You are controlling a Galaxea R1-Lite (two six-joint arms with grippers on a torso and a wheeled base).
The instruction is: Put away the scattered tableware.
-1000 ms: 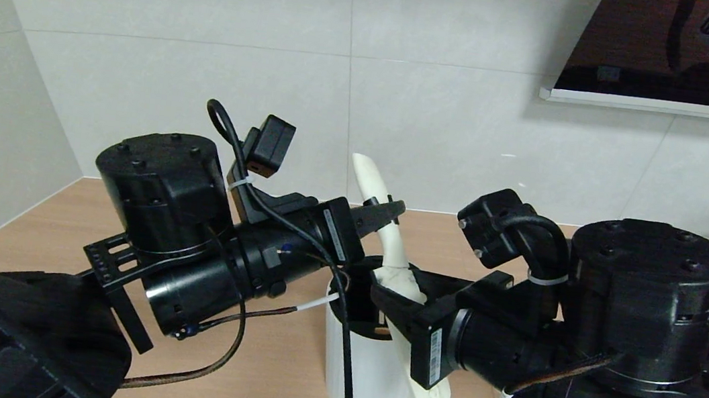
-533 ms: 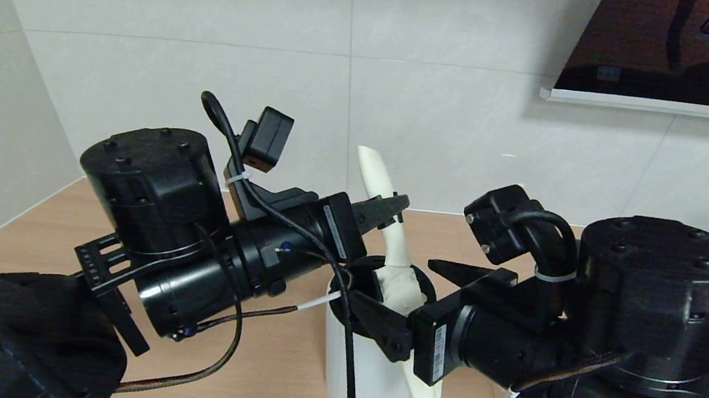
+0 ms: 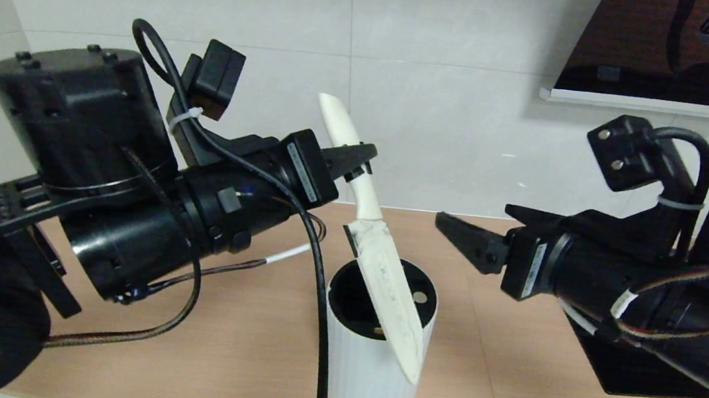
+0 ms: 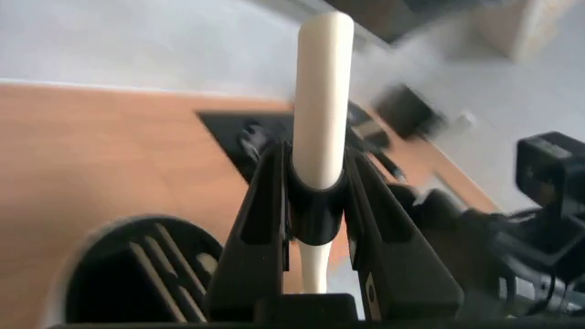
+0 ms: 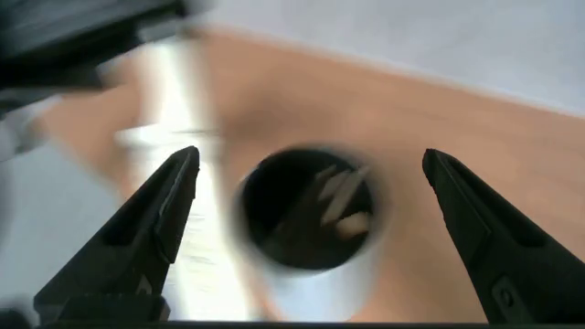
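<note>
A white knife (image 3: 375, 249) with a cream handle hangs blade down over the white cylindrical holder (image 3: 375, 364) on the wooden counter. Its tip lies in front of the holder's rim. My left gripper (image 3: 353, 158) is shut on the knife's handle (image 4: 318, 137), well above the holder's dark mouth (image 4: 137, 274), where several narrow slots show. My right gripper (image 3: 468, 237) is open and holds nothing, off to the right of the knife at about the holder's height. Between its spread fingers the holder (image 5: 311, 228) shows from above, with the knife blade (image 5: 178, 137) blurred beside it.
A black cooktop (image 3: 637, 376) lies in the counter at the right under my right arm. A tiled wall stands close behind, with a dark hood (image 3: 683, 57) at the upper right. Bare wooden counter (image 3: 205, 370) lies left of the holder.
My right gripper has let go of the knife blade and drawn back to the right, open. My left gripper has lifted the knife by its handle up and left, with the blade's tip still in front of the holder.
</note>
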